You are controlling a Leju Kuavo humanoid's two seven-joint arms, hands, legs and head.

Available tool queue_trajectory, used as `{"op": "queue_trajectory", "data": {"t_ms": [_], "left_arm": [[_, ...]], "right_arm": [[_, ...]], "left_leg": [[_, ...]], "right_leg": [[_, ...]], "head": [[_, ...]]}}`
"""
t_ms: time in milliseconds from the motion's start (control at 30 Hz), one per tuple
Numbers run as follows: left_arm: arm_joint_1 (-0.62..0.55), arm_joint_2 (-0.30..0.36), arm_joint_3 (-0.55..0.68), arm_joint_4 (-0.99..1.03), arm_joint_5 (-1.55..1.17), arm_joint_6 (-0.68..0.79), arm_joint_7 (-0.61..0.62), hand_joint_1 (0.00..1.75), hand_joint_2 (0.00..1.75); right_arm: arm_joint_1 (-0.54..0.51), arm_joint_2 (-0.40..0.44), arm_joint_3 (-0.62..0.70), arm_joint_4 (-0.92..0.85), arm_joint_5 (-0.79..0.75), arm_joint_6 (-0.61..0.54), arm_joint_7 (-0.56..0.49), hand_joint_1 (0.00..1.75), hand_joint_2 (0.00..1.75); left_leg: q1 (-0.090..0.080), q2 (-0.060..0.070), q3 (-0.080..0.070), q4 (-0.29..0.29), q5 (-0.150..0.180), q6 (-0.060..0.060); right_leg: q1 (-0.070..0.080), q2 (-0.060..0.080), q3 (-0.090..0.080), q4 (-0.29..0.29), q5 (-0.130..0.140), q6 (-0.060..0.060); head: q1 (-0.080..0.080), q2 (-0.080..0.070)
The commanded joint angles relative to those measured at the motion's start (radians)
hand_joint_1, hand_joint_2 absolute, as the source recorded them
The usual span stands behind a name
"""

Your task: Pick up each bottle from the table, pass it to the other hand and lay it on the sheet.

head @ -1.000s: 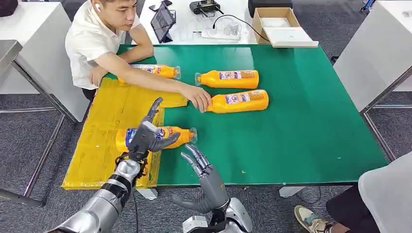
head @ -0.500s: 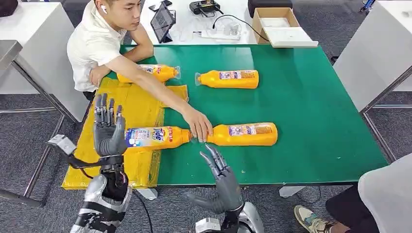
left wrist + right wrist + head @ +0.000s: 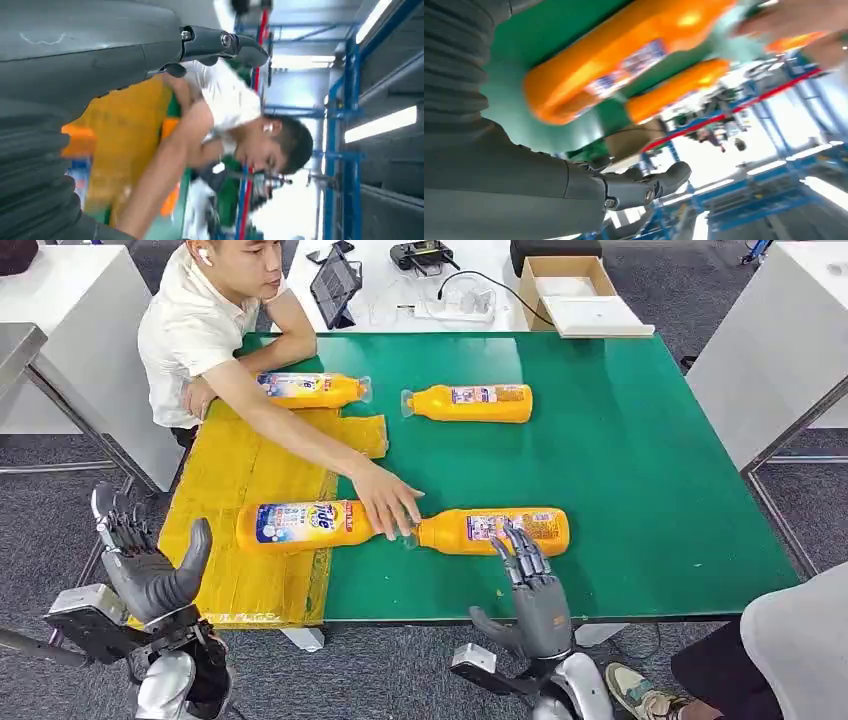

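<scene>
An orange bottle (image 3: 300, 524) with a blue label lies on the yellow sheet (image 3: 245, 470), its cap end over the green table (image 3: 640, 440). A second orange bottle (image 3: 494, 530) lies on the table near the front edge; a person's hand (image 3: 385, 502) is over the first bottle's cap end. My right hand (image 3: 535, 585) is open, fingertips just at the second bottle's near side (image 3: 624, 65). My left hand (image 3: 150, 565) is open, off the table beyond the sheet's left edge. Two more orange bottles lie farther back, one (image 3: 305, 390) partly on the sheet, one (image 3: 470, 403) on the table.
The person (image 3: 215, 325) sits at the far left corner, one arm stretched across the sheet. A white table behind holds a cardboard box (image 3: 575, 295), a tablet and cables. Another person's knee and shoe (image 3: 640, 690) are at the lower right.
My left hand pulled back and left, off the sheet, leaving the labelled bottle there. My right hand moved right and forward to the near bottle, which the person slid toward the front.
</scene>
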Motion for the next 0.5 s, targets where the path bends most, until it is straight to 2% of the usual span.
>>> {"op": "queue_trajectory", "data": {"t_ms": [33, 200, 333, 500], "left_arm": [[0.02, 0.01, -0.089, 0.014, -0.175, 0.048, 0.003, 0.0, 1.75], [0.015, 0.017, -0.12, 0.024, -0.212, 0.055, 0.011, 0.0, 1.75], [-0.007, 0.054, -0.236, 0.075, -0.361, 0.032, 0.063, 0.0, 1.75], [-0.009, 0.071, -0.319, 0.125, -0.395, -0.034, 0.108, 0.0, 1.75]], "right_arm": [[-0.131, -0.037, -0.118, 0.18, 0.084, 0.038, 0.058, 0.0, 1.75], [-0.162, -0.045, -0.112, 0.225, 0.101, 0.058, 0.077, 0.0, 1.75], [-0.277, -0.038, -0.103, 0.371, 0.116, 0.078, 0.093, 0.0, 1.75], [-0.337, -0.042, -0.082, 0.446, 0.112, 0.111, 0.099, 0.0, 1.75]], "left_leg": [[0.0, 0.002, 0.001, -0.001, 0.0, -0.001], [0.0, 0.002, 0.001, -0.001, 0.001, -0.001], [0.001, 0.003, 0.002, -0.001, 0.001, -0.002], [0.0, 0.003, 0.003, -0.001, 0.001, -0.001]], "right_leg": [[0.0, 0.001, 0.001, -0.001, 0.001, -0.001], [0.0, 0.0, 0.001, -0.001, 0.001, -0.001], [0.001, 0.001, 0.002, -0.002, 0.002, -0.002], [0.0, 0.001, 0.002, -0.001, 0.001, -0.001]], "head": [[0.0, 0.0], [0.0, 0.0], [0.0, 0.0], [0.0, 0.0]]}}
